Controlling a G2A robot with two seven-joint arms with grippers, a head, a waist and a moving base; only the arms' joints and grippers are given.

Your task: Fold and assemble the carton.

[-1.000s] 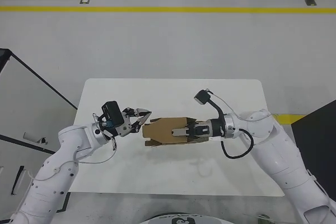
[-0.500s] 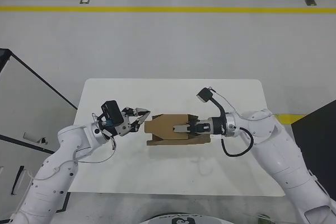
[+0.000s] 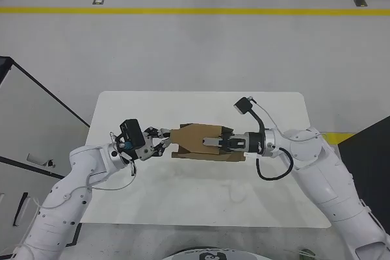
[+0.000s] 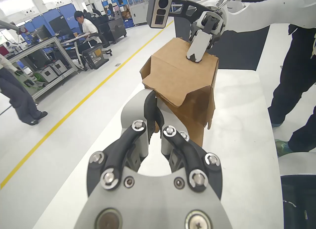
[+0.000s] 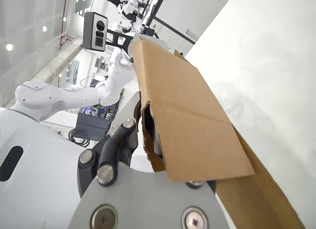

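White table (image 3: 260,195), carton (image 3: 192,135) between opposed pincers (image 3: 165,138) (image 3: 209,141)

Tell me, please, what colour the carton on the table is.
Plain brown cardboard. The carton shows best in the left wrist view.

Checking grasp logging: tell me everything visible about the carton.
The carton is plain brown corrugated cardboard, partly erected into a box shape, with loose unfolded flaps at its open ends. It lies lengthwise in the middle of the white table, apparently resting on it. The right hand is clamped on its top panel at one end. The left hand sits at the opposite end's flap.
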